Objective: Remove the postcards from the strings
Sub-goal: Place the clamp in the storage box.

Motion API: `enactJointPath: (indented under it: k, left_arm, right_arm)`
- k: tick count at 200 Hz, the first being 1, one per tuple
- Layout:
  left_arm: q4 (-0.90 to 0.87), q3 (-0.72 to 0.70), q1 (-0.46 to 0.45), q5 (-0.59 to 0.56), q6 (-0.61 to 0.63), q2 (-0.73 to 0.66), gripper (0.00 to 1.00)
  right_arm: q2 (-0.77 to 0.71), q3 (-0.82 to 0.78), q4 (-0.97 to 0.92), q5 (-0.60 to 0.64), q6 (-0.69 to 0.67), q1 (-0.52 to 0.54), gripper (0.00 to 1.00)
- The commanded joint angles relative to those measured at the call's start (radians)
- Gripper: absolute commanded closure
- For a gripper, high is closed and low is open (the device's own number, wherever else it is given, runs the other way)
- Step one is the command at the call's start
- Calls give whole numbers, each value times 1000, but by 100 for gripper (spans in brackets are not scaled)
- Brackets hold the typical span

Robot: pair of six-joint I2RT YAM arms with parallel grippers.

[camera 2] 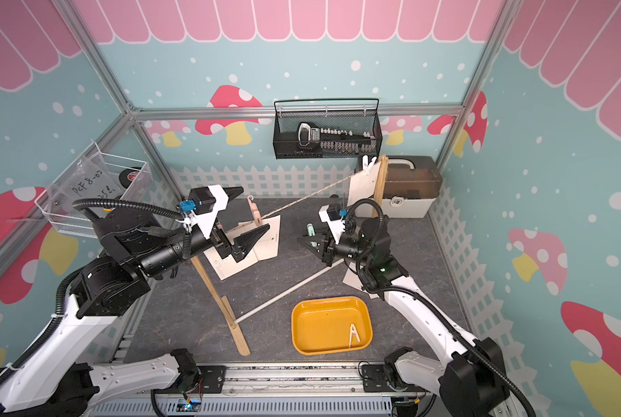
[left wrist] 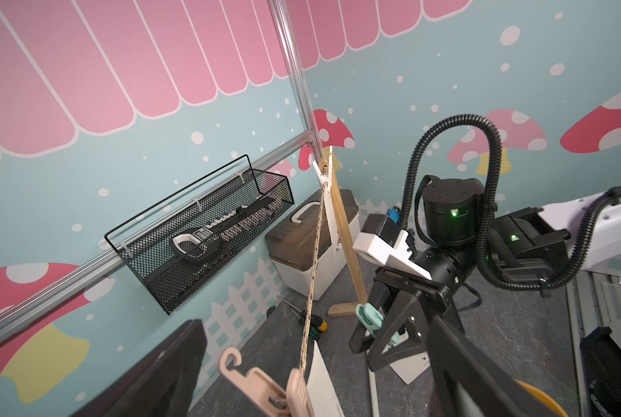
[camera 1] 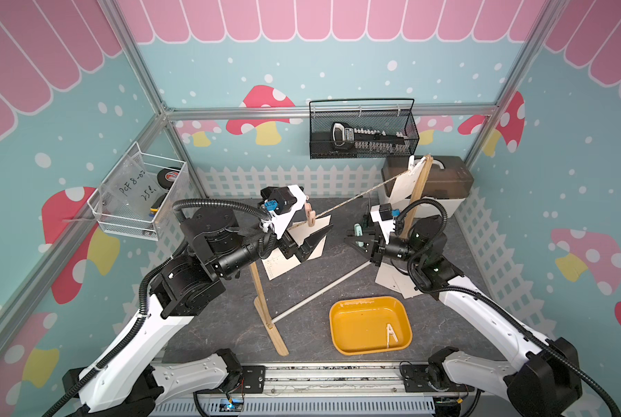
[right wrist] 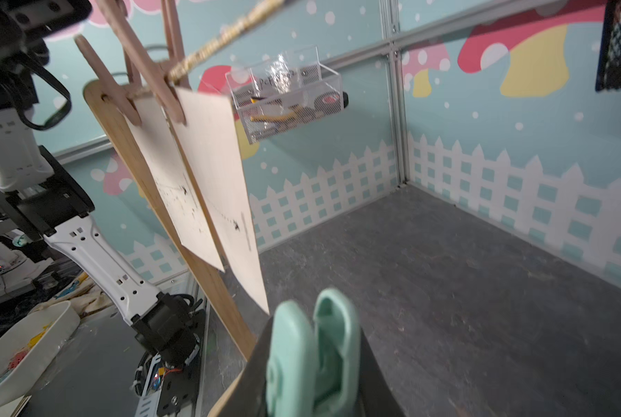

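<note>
The strings are one twine [camera 1: 366,193] running between two wooden posts. Two postcards [right wrist: 222,187] hang near the left post under pink clothespins [camera 1: 311,216]. Another postcard [camera 1: 403,184] hangs at the right post [camera 1: 419,195] under a white clothespin [camera 2: 366,162]. My left gripper [camera 1: 316,209] is open, its fingers either side of the pink clothespin [left wrist: 265,386] and the twine [left wrist: 312,274]. My right gripper [camera 1: 356,241] is shut on a green clothespin [right wrist: 312,353], low and clear of the twine. Loose postcards [camera 1: 392,281] lie on the table under the right arm.
A yellow tray [camera 1: 341,317] at the front holds a white clothespin [camera 1: 391,335]. A white rod [camera 1: 320,292] joins the posts' feet. A toolbox [camera 1: 442,180] stands at the back right, and a screwdriver [left wrist: 312,321] lies near it. A black mesh basket [camera 1: 363,130] and a white wire basket [camera 1: 136,195] hang on the walls.
</note>
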Motion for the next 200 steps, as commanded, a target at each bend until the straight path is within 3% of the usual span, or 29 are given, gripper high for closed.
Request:
enactJointPath:
  k: [1,58,86,118,148,182,200]
  left_arm:
    - [35,-33,7,20,28,-20,0]
    - [3,50,7,12,18,66,1]
    - [-27,136,27,10,-13,133,0]
    - [-68,235,88,80,-95,225,0]
    - [-136,351,126,136,-139,309,0]
    - [-238,469,145,135,-134,376,1]
    - [-246,477,149,131,-133,379,0]
  right_arm:
    - [-72,-82,-290,133,-62,14,93]
    - [-198,-204,-609,362,-68,154,95]
    - [-192,-246,-638,447,2,184,95]
    - [-141,-251,-700,558,-13,199,94]
    - [-106,-250,-723,560,-44,218,92]
    - [-130,-265,-731,541,-67,268,80]
    - [-147,-266,-729,541,-77,288,64]
